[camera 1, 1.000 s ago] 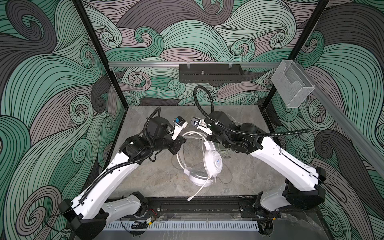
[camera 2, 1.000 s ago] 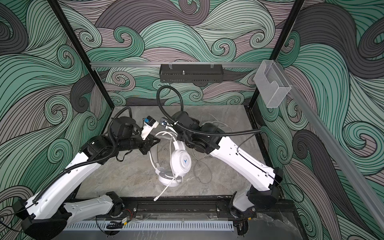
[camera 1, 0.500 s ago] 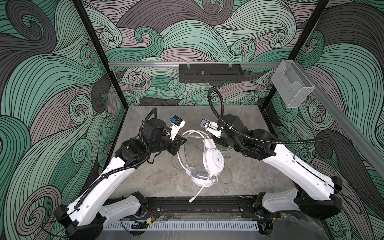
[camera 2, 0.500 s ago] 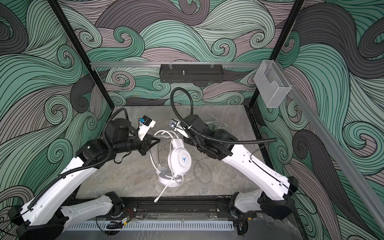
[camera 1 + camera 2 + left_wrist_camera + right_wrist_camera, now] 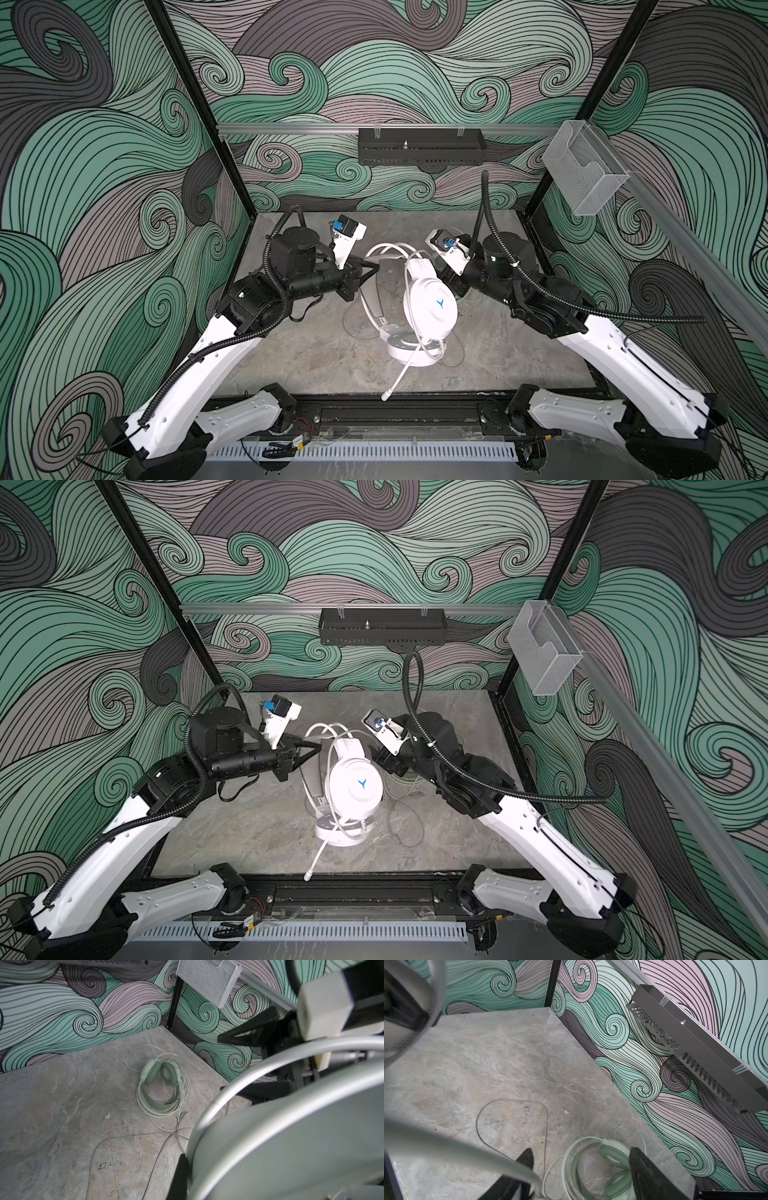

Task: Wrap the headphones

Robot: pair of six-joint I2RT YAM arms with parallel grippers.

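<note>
- Headphones: the white headset (image 5: 430,307) is hanging mid-frame in both top views, with its lower cup in the air above the surface (image 5: 316,353) and its upper cup raised.
- Right hand (image 5: 580,1150) is staying nearly still beside the headband. Its jaws are spreading, and in the right wrist view nothing is sitting between them: released.
- Left hand (image 5: 372,268) is staying clenched on the headband at the headset's upper left, propping it up.
- A thin cable (image 5: 515,1100) is lying in loose loops on the surface just right of the white headset. So the wrap is probably unfinished, and the freed right hand will likely head for that slack.
- Green headset (image 5: 161,1084) is lying on the right side of the surface with its cable coiled loosely around it. It is sitting below the right hand, untouched.
</note>
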